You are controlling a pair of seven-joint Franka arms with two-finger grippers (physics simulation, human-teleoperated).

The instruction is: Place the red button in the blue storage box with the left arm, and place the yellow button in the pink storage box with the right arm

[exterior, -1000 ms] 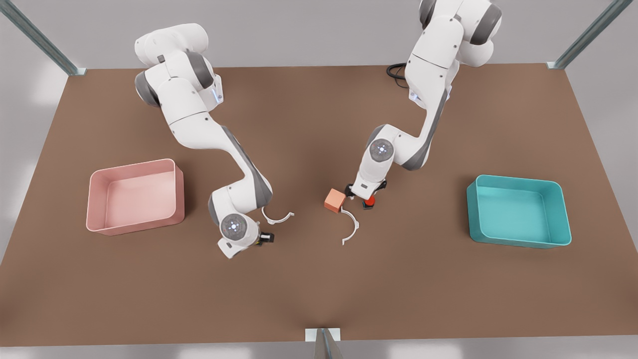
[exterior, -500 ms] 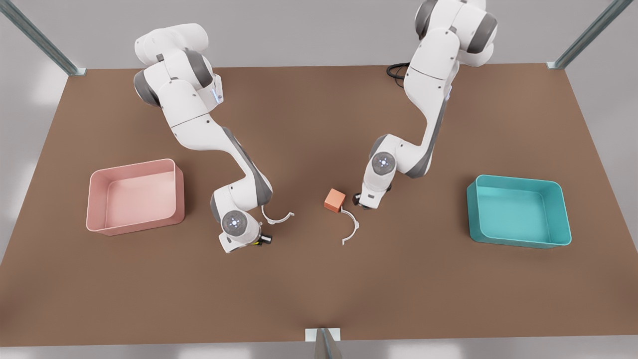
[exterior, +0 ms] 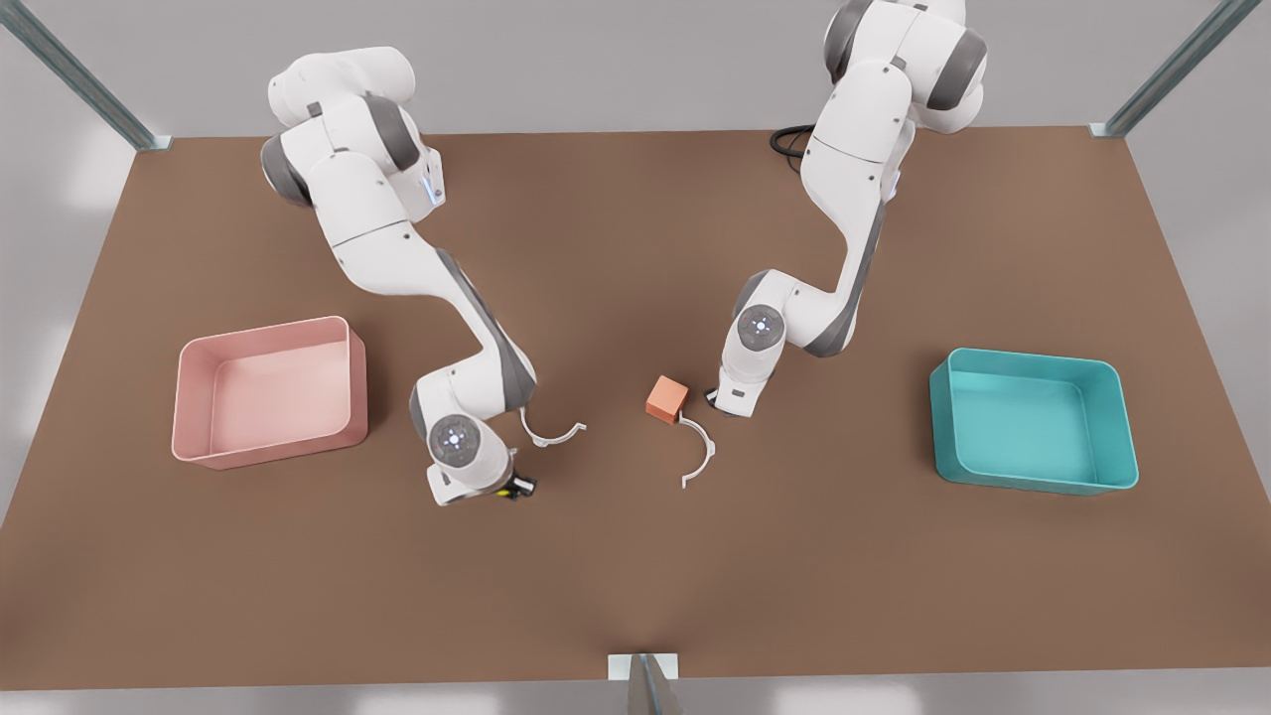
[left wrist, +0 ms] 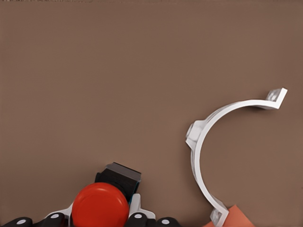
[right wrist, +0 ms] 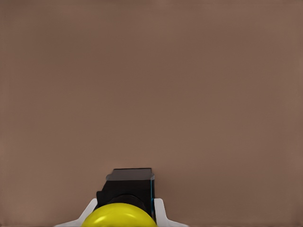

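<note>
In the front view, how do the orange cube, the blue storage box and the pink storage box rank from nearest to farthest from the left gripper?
From the left gripper:
1. orange cube, right beside it toward the front view's left.
2. blue storage box, at the front view's right.
3. pink storage box, far across at the front view's left.

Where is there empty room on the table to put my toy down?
Bare table along the near edge, and behind the pink storage box and blue storage box. The middle is crowded: orange cube, two white clips, both arms.
</note>
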